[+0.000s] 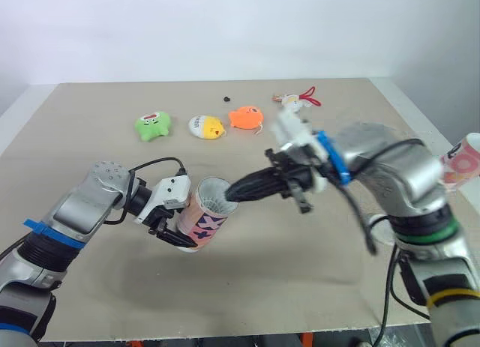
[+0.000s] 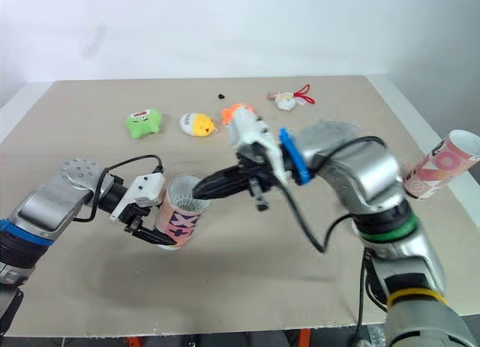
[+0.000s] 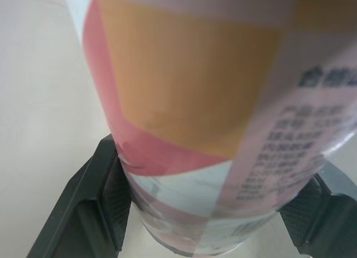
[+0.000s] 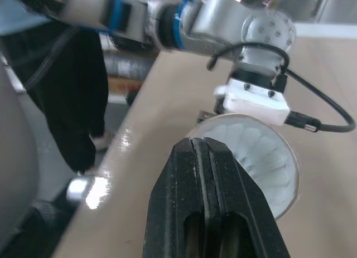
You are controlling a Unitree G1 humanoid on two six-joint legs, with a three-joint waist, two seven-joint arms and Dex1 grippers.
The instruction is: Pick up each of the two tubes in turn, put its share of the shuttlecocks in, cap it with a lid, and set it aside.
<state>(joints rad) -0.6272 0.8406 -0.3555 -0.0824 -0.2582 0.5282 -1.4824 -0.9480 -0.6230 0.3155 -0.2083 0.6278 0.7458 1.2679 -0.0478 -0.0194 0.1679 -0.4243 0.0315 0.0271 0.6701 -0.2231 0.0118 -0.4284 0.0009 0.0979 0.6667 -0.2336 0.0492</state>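
A pink, white and orange patterned tube (image 1: 201, 218) leans on the table with its open mouth up and toward the right. My left gripper (image 1: 174, 228) is shut on its lower body; in the left wrist view both fingers (image 3: 97, 194) press against the tube (image 3: 212, 102). White shuttlecock feathers (image 4: 259, 149) fill the tube's mouth. My right gripper (image 1: 232, 193) is shut, nothing between its fingers (image 4: 203, 157), with its tips at the rim of the tube's mouth. A second pink tube (image 1: 463, 161) stands at the table's right edge.
Along the far side of the tan table (image 1: 300, 287) lie a green plush toy (image 1: 153, 125), a yellow one (image 1: 206, 127), an orange one (image 1: 246, 118), a small charm with a red loop (image 1: 297, 100) and a tiny black object (image 1: 226, 98).
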